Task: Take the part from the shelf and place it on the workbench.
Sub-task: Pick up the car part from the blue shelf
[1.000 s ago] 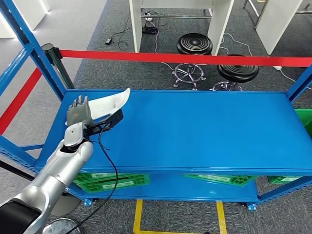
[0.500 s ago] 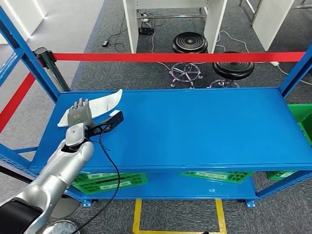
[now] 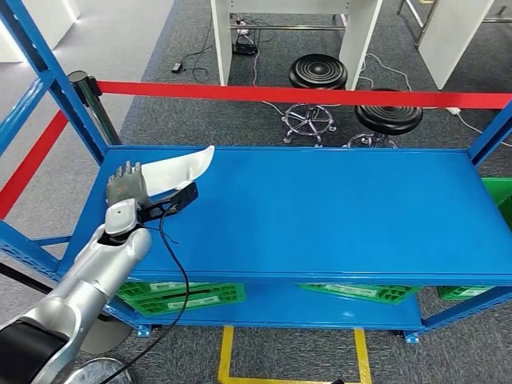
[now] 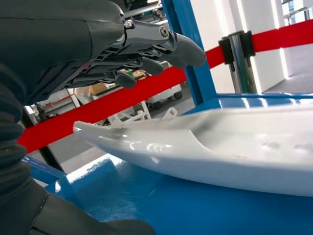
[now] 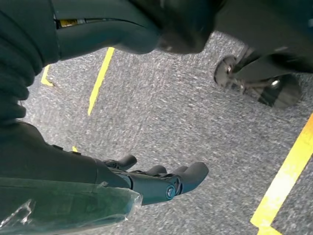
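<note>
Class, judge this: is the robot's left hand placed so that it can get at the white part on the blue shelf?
Probably yes. The left hand is already at the white part on the shelf, its fingers above it, with nothing between them.

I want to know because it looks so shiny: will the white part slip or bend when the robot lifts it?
The white part is glossy, so it may slide in the left hand. It looks like thin, stiff moulded shell, probably light. Being long and tapered, it might tilt if held near one end.
</note>
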Controlling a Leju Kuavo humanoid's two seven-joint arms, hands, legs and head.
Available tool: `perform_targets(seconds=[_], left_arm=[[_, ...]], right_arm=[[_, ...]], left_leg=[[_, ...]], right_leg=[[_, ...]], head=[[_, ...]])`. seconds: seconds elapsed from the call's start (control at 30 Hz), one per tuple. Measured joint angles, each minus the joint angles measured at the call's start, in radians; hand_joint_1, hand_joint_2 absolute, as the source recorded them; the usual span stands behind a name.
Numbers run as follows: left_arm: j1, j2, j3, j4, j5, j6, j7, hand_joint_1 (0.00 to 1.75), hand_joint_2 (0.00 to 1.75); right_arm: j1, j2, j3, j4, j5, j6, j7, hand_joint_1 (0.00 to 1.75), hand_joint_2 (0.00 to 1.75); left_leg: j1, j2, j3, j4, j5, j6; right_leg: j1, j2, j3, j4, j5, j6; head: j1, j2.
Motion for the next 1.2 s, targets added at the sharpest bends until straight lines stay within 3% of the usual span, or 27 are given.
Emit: perform_targets(seconds=[0.03,0.13,0.2,0.3,0.37,0.4,0.5,0.53,0.6,0.63,0.7,0.73,0.77,0.83,0.87,0.9,0.97,1.03,1.13,1.2], left_arm=[[-0.002,0.0,0.001,0.002,0.0,-0.001,0.001,0.0,1.75],[-0.006,0.0,0.004,0.009,-0.001,-0.008,0.004,0.0,1.75],[-0.009,0.0,0.005,0.012,-0.001,-0.011,0.007,0.0,1.75],[-0.013,-0.001,0.006,0.019,-0.001,-0.017,0.009,0.0,1.75],[-0.013,-0.002,0.007,0.026,-0.001,-0.025,0.01,0.0,1.75],[-0.013,-0.002,0.007,0.029,-0.001,-0.028,0.011,0.0,1.75],[-0.019,-0.003,0.013,0.035,-0.002,-0.04,0.011,0.0,1.75],[-0.023,-0.003,0.016,0.037,-0.002,-0.048,0.011,0.0,1.75],[-0.027,-0.004,0.021,0.042,-0.002,-0.068,0.012,0.0,1.75],[-0.028,-0.004,0.023,0.046,-0.002,-0.079,0.013,0.11,1.75],[-0.031,-0.004,0.027,0.053,-0.002,-0.095,0.015,0.88,1.75],[-0.032,-0.003,0.031,0.055,-0.002,-0.101,0.015,1.27,1.75],[-0.033,-0.003,0.035,0.058,-0.002,-0.104,0.015,1.54,1.75],[-0.033,-0.002,0.043,0.065,-0.002,-0.108,0.016,1.59,1.75],[-0.032,-0.002,0.045,0.068,-0.002,-0.108,0.016,1.64,1.75],[-0.032,-0.002,0.046,0.071,-0.002,-0.108,0.016,1.69,1.75],[-0.033,-0.002,0.047,0.075,-0.002,-0.112,0.016,1.75,1.75],[-0.037,-0.001,0.048,0.078,-0.002,-0.121,0.016,1.75,1.75],[-0.041,0.002,0.052,0.082,-0.001,-0.131,0.016,1.75,1.75],[-0.043,0.002,0.054,0.083,-0.001,-0.132,0.016,1.75,1.75]], right_arm=[[0.0,0.0,0.0,0.0,0.0,0.002,-0.002,0.0,1.75],[0.001,0.0,0.0,0.0,0.0,0.007,-0.004,0.0,1.75],[0.001,0.0,0.0,0.0,0.0,0.008,-0.006,0.0,1.75],[0.001,0.001,0.0,0.0,-0.001,0.009,-0.008,0.0,1.75],[0.003,0.0,0.0,0.0,-0.001,0.01,-0.009,0.0,1.75],[0.003,0.0,0.0,0.0,-0.001,0.011,-0.01,0.0,1.75],[0.002,0.001,0.0,0.0,-0.001,0.014,-0.013,0.0,1.75],[0.001,0.001,0.0,0.0,0.0,0.015,-0.013,0.0,1.75],[0.001,0.001,0.0,0.0,0.0,0.017,-0.013,0.0,1.75],[0.001,0.001,0.0,0.0,0.0,0.019,-0.013,0.0,1.75],[0.002,0.0,0.0,0.0,0.0,0.02,-0.014,0.0,1.75],[0.002,0.0,0.0,0.0,0.0,0.021,-0.014,0.0,1.75],[0.002,0.0,0.0,0.0,0.0,0.021,-0.014,0.0,1.75],[0.002,0.0,0.0,0.0,0.0,0.022,-0.014,0.0,1.75],[0.002,0.0,0.0,0.0,0.0,0.022,-0.014,0.0,1.75],[0.002,0.0,0.0,0.0,0.0,0.022,-0.014,0.0,1.75],[0.002,-0.001,0.0,0.0,0.0,0.022,-0.014,0.0,1.75],[0.001,-0.001,0.0,0.0,0.0,0.024,-0.014,0.0,1.75],[0.003,0.0,0.0,0.0,0.0,0.026,-0.014,0.0,1.75],[0.004,0.0,0.0,0.0,0.0,0.025,-0.015,0.0,1.75]], left_leg=[[-0.002,-0.001,-0.002,0.002,0.0,-0.005],[-0.002,-0.002,-0.007,0.003,0.002,-0.018],[-0.001,-0.001,-0.021,0.036,-0.023,-0.027],[0.0,0.0,-0.105,0.217,-0.112,-0.036],[0.0,0.0,-0.141,0.291,-0.125,-0.035],[-0.001,0.0,-0.134,0.274,-0.105,-0.033],[-0.003,0.0,-0.041,0.085,-0.012,-0.02],[-0.004,0.0,-0.018,0.037,0.0,-0.017],[-0.006,0.0,-0.007,0.005,-0.001,-0.012],[-0.005,0.0,-0.008,0.003,0.0,-0.009],[-0.001,0.001,-0.007,-0.002,0.005,0.001],[0.002,0.001,-0.005,-0.004,0.006,0.005],[0.003,0.001,-0.005,-0.005,0.006,0.008],[0.003,0.001,-0.005,-0.004,0.006,0.01],[0.003,0.001,-0.005,-0.004,0.006,0.01],[0.003,0.001,-0.004,-0.004,0.005,0.01],[0.005,0.0,0.0,-0.003,0.002,0.005],[0.001,-0.003,-0.002,0.003,-0.001,-0.004],[-0.002,-0.005,-0.007,0.006,0.001,-0.016],[0.0,-0.004,-0.013,0.021,-0.013,-0.023]], right_leg=[[0.0,0.001,0.018,-0.034,0.007,-0.004],[0.002,0.003,0.021,-0.046,0.007,-0.023],[0.0,0.003,0.021,-0.048,0.009,-0.036],[-0.001,0.003,0.02,-0.048,0.009,-0.047],[0.0,0.003,0.02,-0.048,0.008,-0.047],[0.0,0.003,0.021,-0.048,0.008,-0.047],[0.002,0.003,0.023,-0.047,0.008,-0.044],[0.004,0.003,0.021,-0.046,0.008,-0.04],[0.005,0.003,0.017,-0.048,0.011,-0.029],[0.005,0.002,0.016,-0.05,0.012,-0.024],[0.004,0.001,0.002,-0.027,-0.006,-0.013],[0.004,0.001,-0.016,0.013,-0.03,-0.008],[0.004,0.0,-0.044,0.073,-0.061,-0.005],[0.003,0.0,-0.102,0.199,-0.109,0.0],[0.003,0.0,-0.117,0.226,-0.111,0.001],[0.003,0.0,-0.112,0.214,-0.094,0.002],[0.001,-0.001,-0.055,0.094,-0.028,0.003],[-0.001,0.001,0.005,-0.017,0.006,0.001],[0.0,0.004,0.017,-0.041,0.006,-0.019],[-0.001,0.004,0.017,-0.042,0.007,-0.033]], head=[[-0.001,0.0],[-0.004,0.0],[-0.006,0.0],[-0.009,0.0],[-0.009,0.0],[-0.009,0.0],[-0.009,0.0],[-0.009,0.0],[-0.008,0.0],[-0.008,0.0],[-0.006,0.0],[-0.005,0.0],[-0.003,0.0],[-0.003,0.0],[-0.002,0.0],[-0.002,0.0],[-0.002,0.0],[-0.002,0.0],[-0.006,0.0],[-0.009,0.0]])
